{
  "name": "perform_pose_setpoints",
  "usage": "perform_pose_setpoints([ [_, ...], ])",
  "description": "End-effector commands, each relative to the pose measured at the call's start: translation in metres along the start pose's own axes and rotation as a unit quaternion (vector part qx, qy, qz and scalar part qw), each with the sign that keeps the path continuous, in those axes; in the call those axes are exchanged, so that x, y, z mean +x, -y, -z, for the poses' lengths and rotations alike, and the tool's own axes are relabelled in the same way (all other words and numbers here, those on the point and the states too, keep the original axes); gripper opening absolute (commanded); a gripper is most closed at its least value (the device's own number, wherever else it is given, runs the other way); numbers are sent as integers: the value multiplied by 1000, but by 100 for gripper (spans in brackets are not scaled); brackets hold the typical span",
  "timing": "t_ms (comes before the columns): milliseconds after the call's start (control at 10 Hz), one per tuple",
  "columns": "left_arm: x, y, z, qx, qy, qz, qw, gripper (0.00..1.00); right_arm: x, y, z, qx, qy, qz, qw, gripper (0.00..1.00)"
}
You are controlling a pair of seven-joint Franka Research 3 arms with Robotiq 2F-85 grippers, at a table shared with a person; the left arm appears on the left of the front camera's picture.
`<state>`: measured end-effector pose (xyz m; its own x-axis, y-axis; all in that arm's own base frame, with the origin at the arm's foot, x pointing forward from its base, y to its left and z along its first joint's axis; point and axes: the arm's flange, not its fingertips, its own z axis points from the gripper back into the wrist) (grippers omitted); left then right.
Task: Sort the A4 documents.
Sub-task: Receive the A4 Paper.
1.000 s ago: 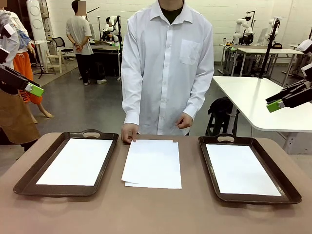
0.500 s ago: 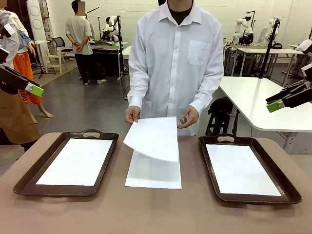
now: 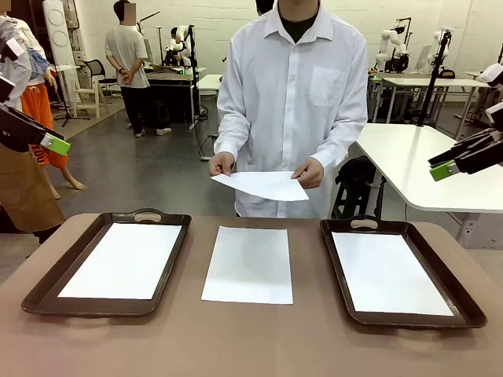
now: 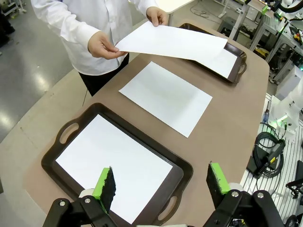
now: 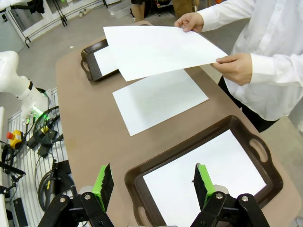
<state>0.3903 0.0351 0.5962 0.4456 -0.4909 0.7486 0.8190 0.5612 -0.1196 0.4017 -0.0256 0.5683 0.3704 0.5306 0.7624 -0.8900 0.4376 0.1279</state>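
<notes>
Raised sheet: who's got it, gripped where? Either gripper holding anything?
The person holds the raised sheet by its edge nearest them: one hand at one end, other hand at the other. The left gripper and right gripper are open, empty.

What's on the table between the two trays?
One white sheet lies flat there, as the front view shows; the person holds a second sheet in the air.
</notes>
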Motion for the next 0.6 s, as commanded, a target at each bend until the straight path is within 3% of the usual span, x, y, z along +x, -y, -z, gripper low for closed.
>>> perform_pose_setpoints([
  [0,0,2,0,1,0,1,1000,100,-1,0,1,1,1,1,1000,89],
  [500,0,2,0,1,0,1,1000,100,-1,0,1,1,1,1,1000,89],
])
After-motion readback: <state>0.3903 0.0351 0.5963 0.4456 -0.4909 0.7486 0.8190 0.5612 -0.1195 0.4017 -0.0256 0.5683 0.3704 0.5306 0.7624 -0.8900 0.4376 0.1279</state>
